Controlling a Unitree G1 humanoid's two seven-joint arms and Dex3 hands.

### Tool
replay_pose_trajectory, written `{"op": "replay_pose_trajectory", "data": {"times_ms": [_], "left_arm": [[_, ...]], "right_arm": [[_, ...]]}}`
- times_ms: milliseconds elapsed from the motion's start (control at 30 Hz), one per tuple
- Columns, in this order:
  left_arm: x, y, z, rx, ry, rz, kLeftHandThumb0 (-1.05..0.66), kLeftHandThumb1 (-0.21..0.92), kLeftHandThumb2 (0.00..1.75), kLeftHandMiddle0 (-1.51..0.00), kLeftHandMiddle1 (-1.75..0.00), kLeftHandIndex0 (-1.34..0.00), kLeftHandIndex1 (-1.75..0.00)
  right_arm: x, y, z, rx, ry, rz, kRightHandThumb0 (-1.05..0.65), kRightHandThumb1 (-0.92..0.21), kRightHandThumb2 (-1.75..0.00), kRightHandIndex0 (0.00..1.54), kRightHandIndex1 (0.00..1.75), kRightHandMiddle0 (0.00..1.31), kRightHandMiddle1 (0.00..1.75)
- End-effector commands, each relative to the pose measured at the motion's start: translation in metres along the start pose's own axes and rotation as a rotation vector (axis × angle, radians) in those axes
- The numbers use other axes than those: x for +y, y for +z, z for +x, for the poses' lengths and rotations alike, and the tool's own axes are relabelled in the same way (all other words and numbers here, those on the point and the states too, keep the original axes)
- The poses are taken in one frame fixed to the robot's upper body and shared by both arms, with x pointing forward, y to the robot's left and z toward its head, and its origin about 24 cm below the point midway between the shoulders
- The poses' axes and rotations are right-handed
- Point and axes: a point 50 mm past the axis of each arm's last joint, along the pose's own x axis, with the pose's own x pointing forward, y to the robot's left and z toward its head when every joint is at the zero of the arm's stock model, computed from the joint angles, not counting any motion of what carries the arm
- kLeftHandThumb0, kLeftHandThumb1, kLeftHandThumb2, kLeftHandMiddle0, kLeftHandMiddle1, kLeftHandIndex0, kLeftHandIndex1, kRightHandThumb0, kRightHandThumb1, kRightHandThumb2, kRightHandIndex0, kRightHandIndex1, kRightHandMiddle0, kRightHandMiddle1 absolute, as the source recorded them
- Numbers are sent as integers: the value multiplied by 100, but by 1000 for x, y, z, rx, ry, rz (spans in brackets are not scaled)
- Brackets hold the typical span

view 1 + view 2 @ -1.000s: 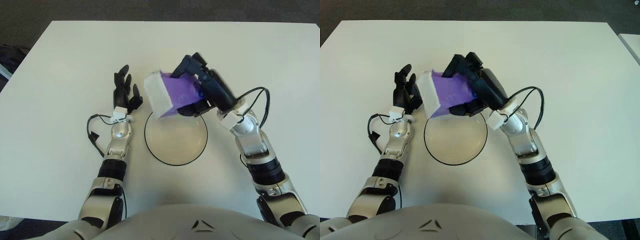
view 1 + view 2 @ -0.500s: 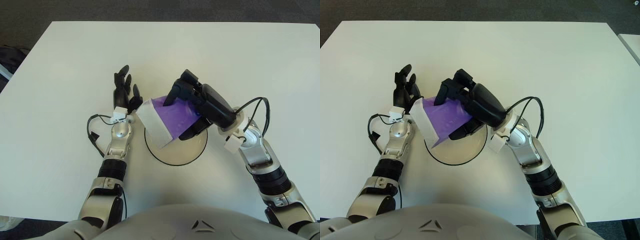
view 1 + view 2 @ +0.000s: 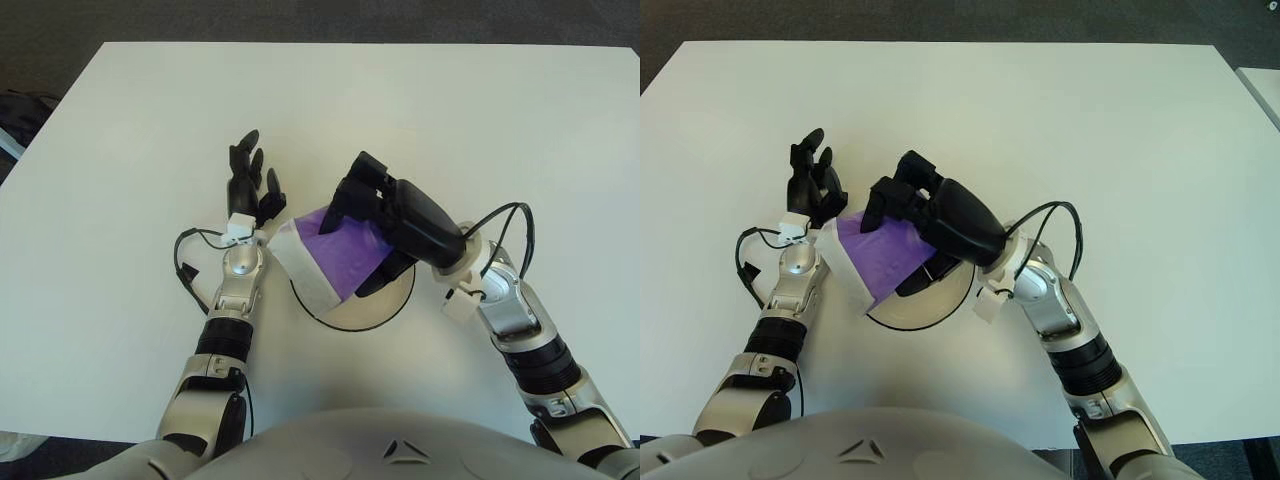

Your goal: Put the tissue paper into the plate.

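- The right hand (image 3: 385,225) has its dark fingers clamped over the tissue paper (image 3: 335,255), a purple pack with a white band on its left end, and it holds the pack over the plate (image 3: 400,300).
- The pack sits under and to the left of the palm, tilted, with its long axis running from far-right down to near-left. Its white end sticks out past the plate's left rim, just beside the left wrist.
- So what the coming move seems to turn on is this overhang. Let go as it lies, the pack would likely land half on the rim, so I'd judge it wants carrying a little to the right before release.
- The left hand (image 3: 250,185) shows on the white table (image 3: 500,120) to the left of the plate, fingers loosely spread and holding nothing. It is close to the pack's white end, but the right hand is the one on the job.
- I can't tell whether the pack already touches the plate or hangs above it, since the hand and pack cover most of the dish.
- Only the near and right arc of the rim shows.
- The thumb side of the grip shows along the pack's near-right side.
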Motion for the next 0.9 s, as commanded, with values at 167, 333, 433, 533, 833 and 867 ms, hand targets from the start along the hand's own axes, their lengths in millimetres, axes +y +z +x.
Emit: {"op": "replay_pose_trajectory", "data": {"times_ms": [167,333,433,533,833,867], "left_arm": [[8,-41,-36,212,-6,58,-74,92,80,-39,-1,0,-77],[8,-41,-36,212,-4,58,-74,92,80,-39,-1,0,-77],[8,-41,-36,213,-3,59,-75,92,80,-40,-1,0,-77],[8,-41,-36,217,1,54,-75,92,80,-40,-1,0,-77],[15,-50,-41,193,2,64,-74,92,81,-38,0,0,-79],[16,-50,-42,167,-1,81,-74,92,82,-38,0,0,-78]], "right_arm": [[2,1,-2,-7,-4,4,-44,-38,-123,109,175,55,175],[1,0,-1,-8,12,8,-44,-39,-122,107,175,54,175],[1,0,0,-8,19,16,-44,-40,-121,106,175,54,175],[1,-1,0,-11,16,22,-43,-42,-118,102,175,52,175],[-2,-8,4,-21,94,-136,-66,-83,-78,32,115,16,119],[-4,-9,2,-25,127,-182,-78,-86,-79,22,78,10,83]]}}
